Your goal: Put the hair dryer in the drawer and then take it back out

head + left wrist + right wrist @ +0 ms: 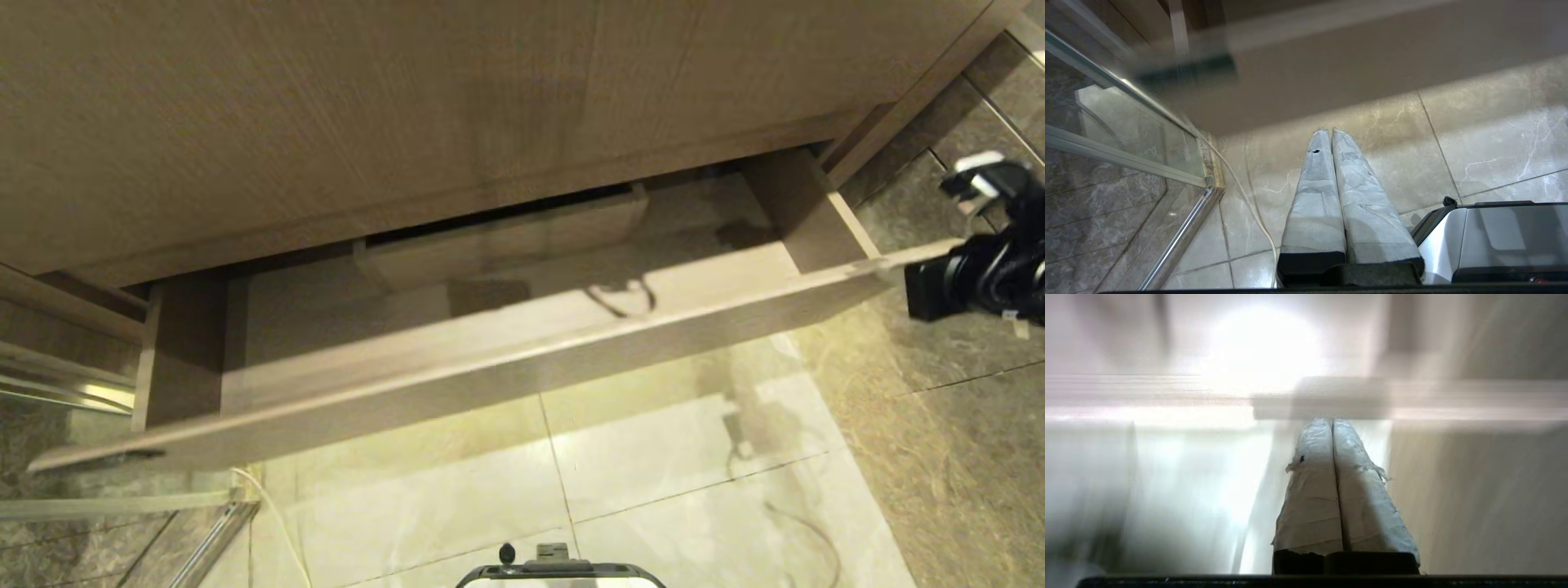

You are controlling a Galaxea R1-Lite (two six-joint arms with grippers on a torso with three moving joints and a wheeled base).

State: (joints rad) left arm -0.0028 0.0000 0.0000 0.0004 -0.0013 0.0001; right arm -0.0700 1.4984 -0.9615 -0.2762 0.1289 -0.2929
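Observation:
The drawer point(490, 371) stands pulled open below the taller wood panel, its light wood floor bare around the boxed cutout point(506, 241) at the rear centre. The hair dryer is out of view in every frame. My right arm point(980, 273) reaches in from the far right, just past the drawer's right front corner and outside it. Its gripper point(1332, 421) is shut with nothing between the taped fingers, and the surroundings in the right wrist view are smeared. My left gripper point(1330, 131) hangs shut and empty over the floor tiles, below the drawer front point(1372, 61).
The tall wood panel point(408, 106) overhangs the drawer's rear. A glass partition with a metal frame point(1180, 241) stands at the left, and a white cable point(1249, 204) runs along the floor beside it. My base point(559, 574) sits on pale tiles before the drawer.

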